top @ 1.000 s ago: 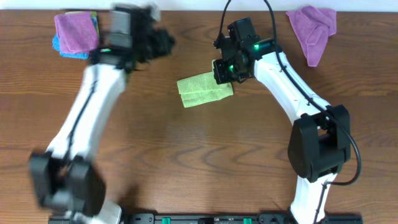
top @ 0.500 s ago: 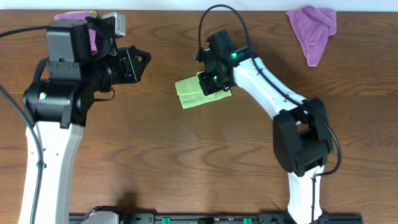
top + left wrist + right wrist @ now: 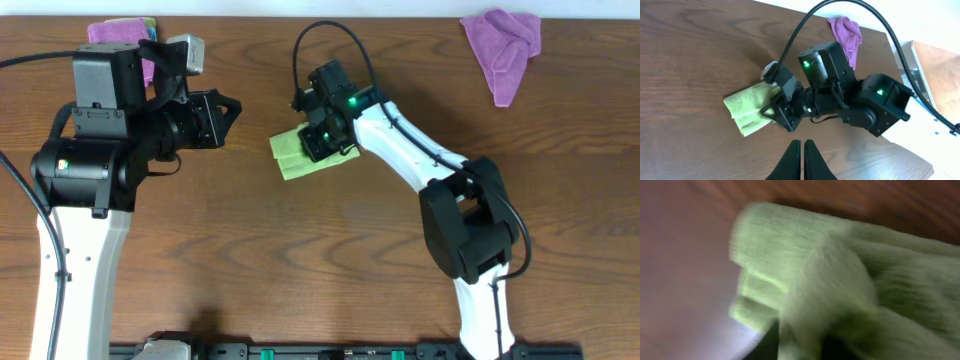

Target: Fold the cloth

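Observation:
The cloth (image 3: 288, 158), lime-green and folded into a small thick rectangle, lies on the wooden table just left of centre. My right gripper (image 3: 322, 140) sits low over its right half. In the blurred right wrist view the cloth (image 3: 790, 265) fills the frame, and a ridge of it rises between the dark jaws of the right gripper (image 3: 802, 350). The left wrist view shows the cloth (image 3: 747, 107) under the right gripper (image 3: 777, 114). My left gripper (image 3: 228, 105) hovers left of the cloth, apart from it. It is shut and empty, with the left gripper (image 3: 802, 150) tips together.
A crumpled purple cloth (image 3: 503, 45) lies at the back right corner, also seen as the purple cloth (image 3: 845, 30) in the left wrist view. Another purple cloth (image 3: 108, 30) peeks out behind the left arm at the back left. A cable loops above the right arm.
The right gripper has slid left, and the cloth has moved left with it. The left arm swung from a blurred reach into a raised pose at the left.

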Robot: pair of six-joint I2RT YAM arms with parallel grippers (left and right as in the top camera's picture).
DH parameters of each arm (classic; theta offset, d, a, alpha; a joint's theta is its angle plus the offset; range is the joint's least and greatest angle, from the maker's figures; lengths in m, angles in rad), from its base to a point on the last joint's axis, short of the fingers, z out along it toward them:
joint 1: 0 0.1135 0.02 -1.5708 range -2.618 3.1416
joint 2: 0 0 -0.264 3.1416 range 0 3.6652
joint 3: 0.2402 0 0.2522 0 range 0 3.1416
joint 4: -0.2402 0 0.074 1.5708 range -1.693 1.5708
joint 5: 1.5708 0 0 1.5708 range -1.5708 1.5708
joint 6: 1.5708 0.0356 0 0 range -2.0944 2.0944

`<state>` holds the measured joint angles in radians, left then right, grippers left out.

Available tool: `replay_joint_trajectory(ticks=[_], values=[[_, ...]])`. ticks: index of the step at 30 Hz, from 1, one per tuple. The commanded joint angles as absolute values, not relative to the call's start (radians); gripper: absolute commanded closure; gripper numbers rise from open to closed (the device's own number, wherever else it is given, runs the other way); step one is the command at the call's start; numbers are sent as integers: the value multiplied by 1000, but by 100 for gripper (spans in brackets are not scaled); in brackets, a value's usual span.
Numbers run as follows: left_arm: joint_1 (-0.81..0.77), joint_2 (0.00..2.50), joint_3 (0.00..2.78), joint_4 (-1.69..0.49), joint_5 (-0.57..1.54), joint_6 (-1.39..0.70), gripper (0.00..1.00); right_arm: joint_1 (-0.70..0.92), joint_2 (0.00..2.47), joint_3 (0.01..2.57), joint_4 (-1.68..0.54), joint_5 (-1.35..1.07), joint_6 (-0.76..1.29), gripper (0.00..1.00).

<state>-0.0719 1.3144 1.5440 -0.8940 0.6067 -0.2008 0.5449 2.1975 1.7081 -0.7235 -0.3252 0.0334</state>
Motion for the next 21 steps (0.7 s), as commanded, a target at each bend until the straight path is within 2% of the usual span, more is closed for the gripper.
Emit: replay_joint_trajectory(ticks=[1, 5, 10, 15, 18, 20, 21], values=[[-65, 1314, 1540, -897, 618, -160, 94, 592, 2205, 1713, -674, -532, 22, 59], [-65, 1314, 1540, -898, 617, -155, 94, 617, 2205, 1715, -643, -554, 36, 50], [-65, 1314, 1539, -920, 511, -152, 94, 601, 2194, 1715, -652, -552, 37, 56], [-65, 1317, 1483, -920, 367, -149, 94, 574, 2110, 1727, -652, -549, 31, 56], [-65, 1321, 1398, -866, 352, -150, 85, 554, 2036, 1729, -670, -481, 28, 53], [-65, 1322, 1320, -812, 352, -163, 84, 541, 1994, 1729, -693, -366, 28, 59], [-65, 1324, 1277, -782, 353, -176, 84, 531, 1979, 1729, -707, -306, 27, 69]])
